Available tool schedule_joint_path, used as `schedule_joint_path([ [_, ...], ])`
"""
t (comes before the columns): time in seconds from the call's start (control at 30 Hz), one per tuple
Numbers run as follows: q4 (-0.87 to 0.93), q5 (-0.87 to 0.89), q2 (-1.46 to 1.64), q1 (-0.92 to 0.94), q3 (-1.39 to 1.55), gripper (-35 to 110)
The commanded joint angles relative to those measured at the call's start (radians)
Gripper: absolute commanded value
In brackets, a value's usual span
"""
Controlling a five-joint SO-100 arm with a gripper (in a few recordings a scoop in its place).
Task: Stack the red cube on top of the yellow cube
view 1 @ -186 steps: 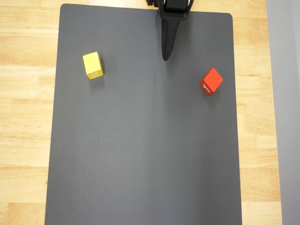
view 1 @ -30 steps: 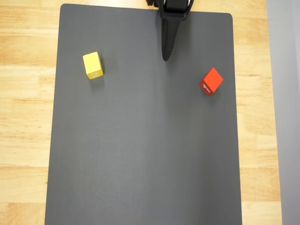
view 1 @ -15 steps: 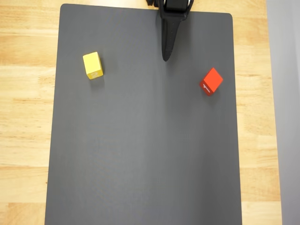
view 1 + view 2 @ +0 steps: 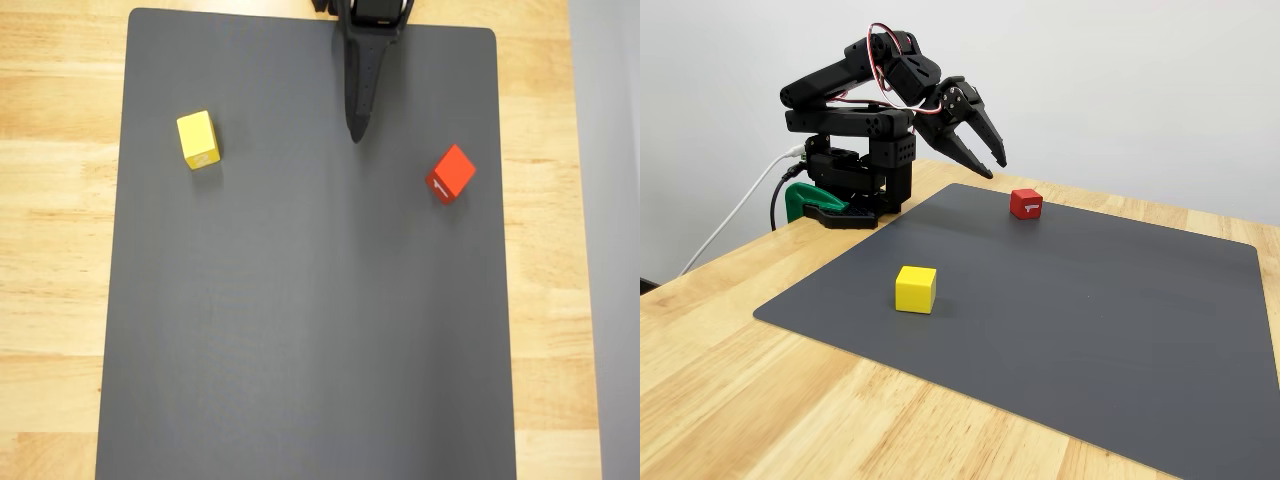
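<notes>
The red cube (image 4: 451, 173) sits on the dark grey mat (image 4: 300, 330) at the right in the overhead view, turned cornerwise, a white mark on its side (image 4: 1026, 204). The yellow cube (image 4: 198, 139) rests at the mat's left (image 4: 915, 289). My black gripper (image 4: 354, 135) hangs over the mat's top edge between the two cubes, apart from both. In the fixed view my gripper (image 4: 996, 168) points down toward the mat with a narrow gap between its fingertips and nothing held.
The arm's base (image 4: 845, 190) stands on the wooden table (image 4: 730, 380) beside the mat's far left corner, with a white cable (image 4: 735, 225) trailing off. A pale wall stands behind.
The gripper's tip has reached slightly further over the mat in the overhead view. Both cubes stay where they were.
</notes>
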Motion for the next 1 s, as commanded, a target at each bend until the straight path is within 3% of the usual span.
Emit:
schedule_joint_path([
  [0.0,0.006,-0.018,0.005,0.0,0.006,15],
  [0.57,0.025,-0.149,-0.029,-0.167,-0.041,23],
  [0.8,-0.233,-0.101,-0.597,-0.183,-0.287,23],
  [0.97,-0.298,-0.094,-0.922,-0.247,-0.41,22],
])
